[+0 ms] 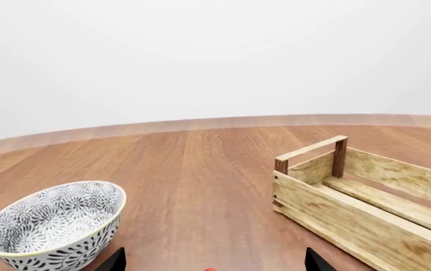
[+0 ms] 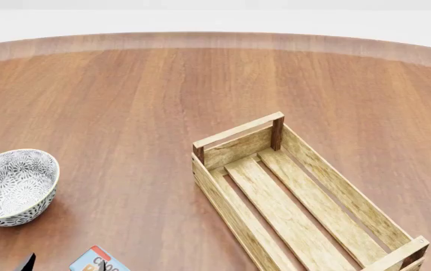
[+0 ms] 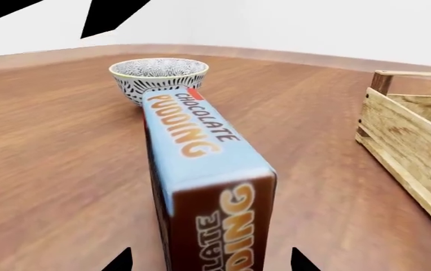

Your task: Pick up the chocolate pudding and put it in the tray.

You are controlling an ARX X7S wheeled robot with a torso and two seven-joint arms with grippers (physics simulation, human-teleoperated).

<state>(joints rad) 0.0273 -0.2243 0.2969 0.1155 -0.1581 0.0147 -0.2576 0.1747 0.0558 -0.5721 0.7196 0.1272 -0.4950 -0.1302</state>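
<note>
On the wooden desk (image 2: 163,96), a patterned bowl (image 2: 12,186) sits far left. The chocolate pudding (image 3: 200,169) lies on the desk at the near edge, right of the bowl, between the right pincer (image 3: 208,262) tips; its grip cannot be told. The left pincer (image 1: 211,264) is spread. The tray (image 2: 306,197) stands right, well apart.

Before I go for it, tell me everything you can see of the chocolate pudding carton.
The chocolate pudding is a small rectangular carton with a light-blue top bearing orange "CHOCOLATE PUDDING" lettering and a dark brown end. It lies flat on the wooden table, lengthwise between the right wrist camera and the patterned bowl, tray off to one side. Nothing visibly grips it. Only a corner shows in the head view.
</note>
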